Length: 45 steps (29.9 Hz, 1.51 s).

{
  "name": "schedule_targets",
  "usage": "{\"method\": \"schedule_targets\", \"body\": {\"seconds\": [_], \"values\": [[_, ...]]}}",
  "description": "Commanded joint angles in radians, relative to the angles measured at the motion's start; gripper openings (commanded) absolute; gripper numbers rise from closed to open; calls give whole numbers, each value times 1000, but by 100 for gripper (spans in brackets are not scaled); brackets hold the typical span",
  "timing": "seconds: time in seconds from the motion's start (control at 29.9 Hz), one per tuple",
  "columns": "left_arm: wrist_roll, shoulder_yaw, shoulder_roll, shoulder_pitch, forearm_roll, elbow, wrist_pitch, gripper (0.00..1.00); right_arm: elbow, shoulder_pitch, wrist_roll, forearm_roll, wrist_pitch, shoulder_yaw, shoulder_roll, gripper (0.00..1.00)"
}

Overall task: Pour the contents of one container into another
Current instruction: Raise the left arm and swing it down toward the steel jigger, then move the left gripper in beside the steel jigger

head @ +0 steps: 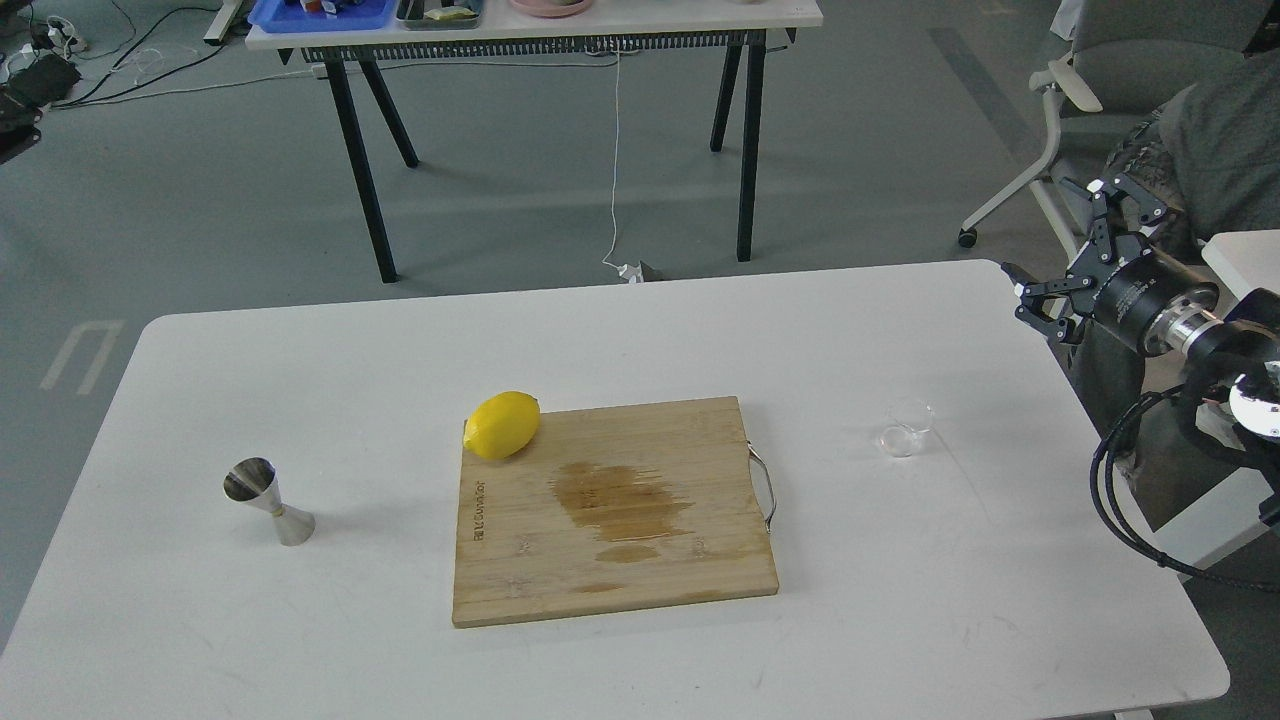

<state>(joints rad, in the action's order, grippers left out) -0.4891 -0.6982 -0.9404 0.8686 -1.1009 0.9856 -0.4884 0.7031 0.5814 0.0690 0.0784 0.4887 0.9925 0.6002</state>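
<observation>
A small clear cup [906, 429] stands on the white table [300, 360], right of the board. The shiny steel jigger [266, 500] stands upright near the table's left side. My right gripper [1072, 250] hovers off the table's far right corner, up and to the right of the cup, open with nothing between its spread fingers. My left gripper is partly in view at the top left edge.
A wooden cutting board [700, 560] with a wet stain and a metal handle lies mid-table. A yellow lemon [503, 424] rests at its back left corner. Behind stand another table [520, 30] with trays and a chair [1110, 70] at right.
</observation>
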Motion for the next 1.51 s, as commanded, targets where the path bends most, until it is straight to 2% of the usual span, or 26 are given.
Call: {"method": "schedule_targets", "body": {"seconds": [0.0, 0.1, 0.37, 0.47, 0.57, 0.77, 0.97, 1.14, 1.3, 1.47], "values": [[0, 6, -3, -11, -135, 70, 62, 99, -1, 0, 0, 0, 0, 9, 4, 100], [0, 3, -12, -33, -163, 120, 140, 100, -4, -2, 0, 0, 0, 9, 6, 100], [0, -1, -37, -40, -103, 143, 119, 100, -2, -8, 0, 0, 0, 9, 7, 100], [0, 5, -37, -78, -116, 143, 155, 99, -4, -9, 0, 0, 0, 9, 7, 100], [0, 6, -47, -141, -151, 151, 256, 99, -5, -11, -1, 1, 0, 11, 7, 100], [0, 6, -57, -270, -263, 175, 600, 99, -5, -23, -1, 1, 0, 11, 9, 100], [0, 12, -116, -365, -275, 246, 735, 99, -20, -32, -1, 1, 0, 11, 7, 100], [0, 22, -116, -459, -324, 291, 959, 99, -28, -35, -1, 1, 0, 11, 9, 100], [0, 46, -109, -520, -483, 275, 977, 99, -33, -37, -1, 1, 0, 11, 10, 100], [0, 49, -107, -658, -510, 251, 977, 99, -48, -38, -1, 1, 0, 12, 10, 100]]}}
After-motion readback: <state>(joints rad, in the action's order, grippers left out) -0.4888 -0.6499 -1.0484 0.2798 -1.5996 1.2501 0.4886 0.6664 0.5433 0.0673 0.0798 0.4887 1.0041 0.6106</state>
